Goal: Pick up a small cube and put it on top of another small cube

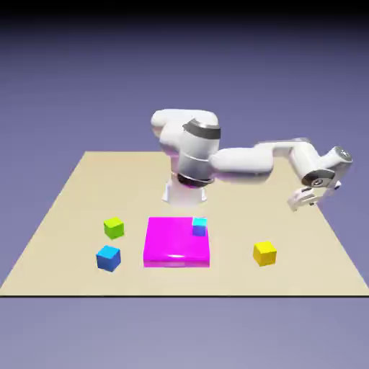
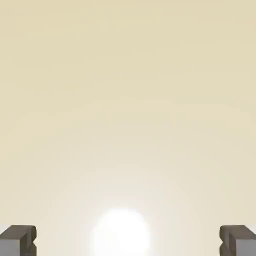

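The gripper (image 1: 298, 201) hangs over the table's (image 1: 65, 209) right edge in the exterior view, fingers (image 2: 20, 240) spread wide with nothing between them; the hand view shows only bare tan surface. The small yellow cube (image 1: 264, 253) sits near the front right, apart from the magenta slab (image 1: 173, 245). A small cyan cube (image 1: 199, 227) rests on the slab's far right corner. A lime-green cube (image 1: 114, 228) and a blue cube (image 1: 109, 257) lie to its left.

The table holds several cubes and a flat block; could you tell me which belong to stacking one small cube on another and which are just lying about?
Belongs to the job:
- yellow cube, the one to pick up
- gripper, open and empty, off to the exterior view's right
- blue cube, lime-green cube, cyan cube: possible bases

Just lying about:
- magenta slab, under the cyan cube
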Robot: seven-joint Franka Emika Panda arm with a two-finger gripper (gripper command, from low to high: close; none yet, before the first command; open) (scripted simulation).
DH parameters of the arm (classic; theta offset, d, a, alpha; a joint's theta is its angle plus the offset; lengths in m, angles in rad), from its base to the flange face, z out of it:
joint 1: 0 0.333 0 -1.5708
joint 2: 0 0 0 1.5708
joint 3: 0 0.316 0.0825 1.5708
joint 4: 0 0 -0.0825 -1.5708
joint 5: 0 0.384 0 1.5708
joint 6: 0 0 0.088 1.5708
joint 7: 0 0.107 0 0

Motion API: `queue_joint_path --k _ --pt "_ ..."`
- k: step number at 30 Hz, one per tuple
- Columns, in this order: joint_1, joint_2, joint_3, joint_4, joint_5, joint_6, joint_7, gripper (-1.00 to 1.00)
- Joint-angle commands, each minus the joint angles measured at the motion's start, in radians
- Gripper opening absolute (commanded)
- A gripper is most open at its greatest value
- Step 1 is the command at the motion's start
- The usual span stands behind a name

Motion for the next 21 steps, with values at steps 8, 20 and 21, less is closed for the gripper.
queue_joint_path --k 8,20,21 --pt "-0.29 0.133 0.114 0.152 -0.033 -0.284 -0.188 0.0" --pt "-0.412 0.201 0.117 0.179 -0.076 -0.357 -0.254 -1.0" --pt "-0.393 0.181 0.153 0.205 -0.046 -0.383 -0.255 -1.0"
